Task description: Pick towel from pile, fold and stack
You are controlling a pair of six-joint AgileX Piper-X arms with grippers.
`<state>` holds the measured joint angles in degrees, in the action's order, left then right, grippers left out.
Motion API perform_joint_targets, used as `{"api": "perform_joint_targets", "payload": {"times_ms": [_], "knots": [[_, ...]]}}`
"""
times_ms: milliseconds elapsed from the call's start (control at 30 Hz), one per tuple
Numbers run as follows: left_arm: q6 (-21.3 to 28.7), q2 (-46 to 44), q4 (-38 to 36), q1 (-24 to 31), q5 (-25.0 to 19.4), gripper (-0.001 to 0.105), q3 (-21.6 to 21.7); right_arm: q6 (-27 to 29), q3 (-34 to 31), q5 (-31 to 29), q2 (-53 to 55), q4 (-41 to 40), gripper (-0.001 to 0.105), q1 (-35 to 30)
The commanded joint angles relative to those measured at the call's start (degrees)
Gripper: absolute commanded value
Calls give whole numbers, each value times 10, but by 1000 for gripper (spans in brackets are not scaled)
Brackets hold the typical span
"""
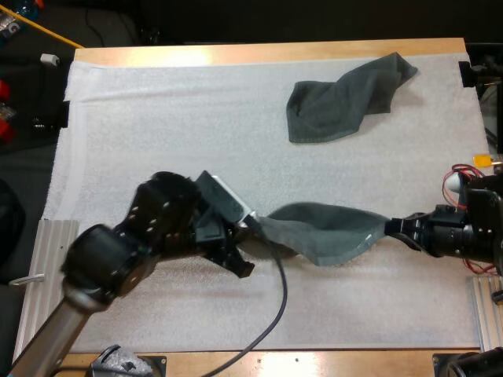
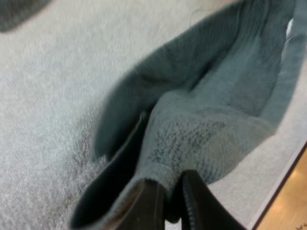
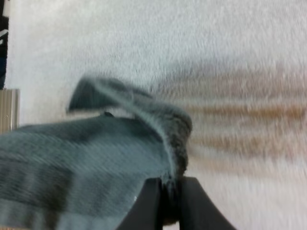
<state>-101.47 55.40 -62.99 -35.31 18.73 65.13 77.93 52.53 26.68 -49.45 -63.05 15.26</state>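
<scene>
My left gripper (image 1: 253, 223) is clamped on one end of a grey-green towel (image 1: 330, 236) stretched across the near middle of the white mat (image 1: 157, 118), my right gripper (image 1: 391, 226) pinches its other end, and a crumpled towel (image 1: 346, 98) lies far right.

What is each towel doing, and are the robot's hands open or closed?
Held towel: stretched out between both grippers.
Crumpled towel: lying loose at the far side of the white mat, apart from both grippers.
Left gripper: shut on one end of the held towel.
Right gripper: shut on the other end.
</scene>
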Motion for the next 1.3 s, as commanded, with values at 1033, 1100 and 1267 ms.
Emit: {"api": "perform_joint_targets", "payload": {"times_ms": [1033, 1100, 1267], "knots": [[63, -32, -85, -1, -113, 0, 2, -52, 137, -181, -62, -109, 0, 196], [70, 13, -41, 2, -113, 0, -7, -51, 124, -191, -106, -52, 0, 196], [70, 103, 24, 39, -112, 0, -14, -48, 120, -209, -208, 44, 0, 187]]}}
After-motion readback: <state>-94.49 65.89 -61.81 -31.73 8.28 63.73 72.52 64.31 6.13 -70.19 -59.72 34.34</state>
